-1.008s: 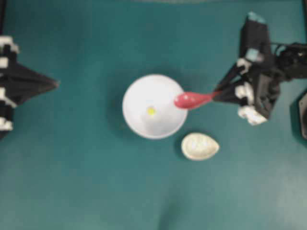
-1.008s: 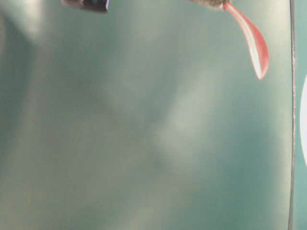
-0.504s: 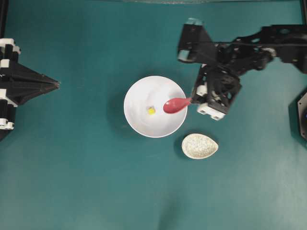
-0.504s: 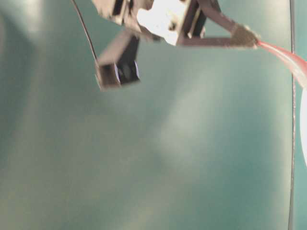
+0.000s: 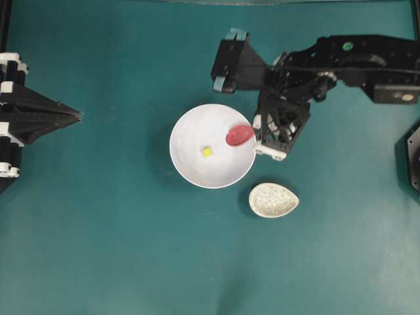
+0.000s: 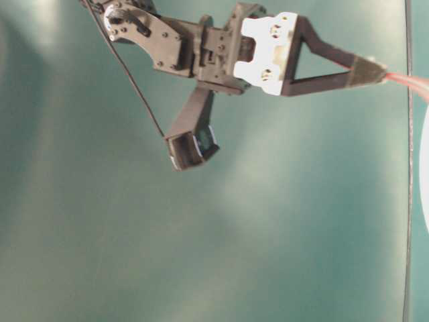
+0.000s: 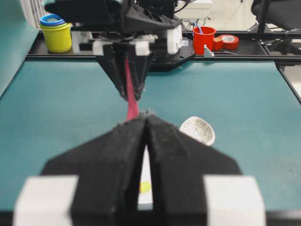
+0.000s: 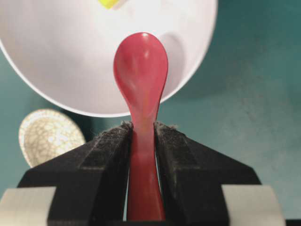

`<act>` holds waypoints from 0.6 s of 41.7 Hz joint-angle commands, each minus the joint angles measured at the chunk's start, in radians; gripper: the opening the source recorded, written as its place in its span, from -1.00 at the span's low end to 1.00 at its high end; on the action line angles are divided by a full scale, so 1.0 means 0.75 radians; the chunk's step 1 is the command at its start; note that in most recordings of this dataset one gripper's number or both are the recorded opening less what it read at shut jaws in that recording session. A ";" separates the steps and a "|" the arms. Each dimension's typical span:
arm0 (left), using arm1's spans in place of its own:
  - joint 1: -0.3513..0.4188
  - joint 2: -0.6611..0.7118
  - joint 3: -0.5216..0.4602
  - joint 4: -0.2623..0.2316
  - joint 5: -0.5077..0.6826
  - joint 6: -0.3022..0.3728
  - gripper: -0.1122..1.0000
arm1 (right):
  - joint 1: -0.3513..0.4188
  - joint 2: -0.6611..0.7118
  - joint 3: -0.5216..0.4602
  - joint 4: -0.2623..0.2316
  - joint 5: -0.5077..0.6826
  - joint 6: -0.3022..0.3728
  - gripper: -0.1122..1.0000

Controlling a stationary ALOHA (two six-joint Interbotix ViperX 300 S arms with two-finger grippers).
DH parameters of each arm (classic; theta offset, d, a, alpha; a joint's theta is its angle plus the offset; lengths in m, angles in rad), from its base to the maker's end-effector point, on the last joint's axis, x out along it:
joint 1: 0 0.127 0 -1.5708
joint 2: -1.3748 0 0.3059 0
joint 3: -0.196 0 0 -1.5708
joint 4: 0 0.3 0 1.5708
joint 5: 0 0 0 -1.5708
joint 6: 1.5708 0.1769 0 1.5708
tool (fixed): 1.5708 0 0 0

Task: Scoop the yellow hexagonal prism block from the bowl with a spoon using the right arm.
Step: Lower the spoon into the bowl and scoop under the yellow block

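Note:
The yellow hexagonal prism block lies on the floor of the white bowl, a little left of its middle. My right gripper is shut on the handle of the pink-red spoon, whose scoop hangs over the bowl's right inner side, apart from the block. In the right wrist view the spoon points into the bowl, with the block at the top edge. My left gripper is shut and empty at the far left, aimed at the bowl.
A small speckled egg-shaped dish sits just right of and below the bowl. Beyond the table, the left wrist view shows a yellow tub and a red cup. A black fixture stands at the right edge.
My right arm has swung left, carrying the spoon from outside the bowl's right rim to over its right inner side. The left arm, the block and the dish have not moved.

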 commanded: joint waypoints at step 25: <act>0.002 0.006 -0.025 0.006 -0.014 0.025 -0.80 | 0.057 0.090 -0.031 -0.008 -0.139 -0.012 -0.40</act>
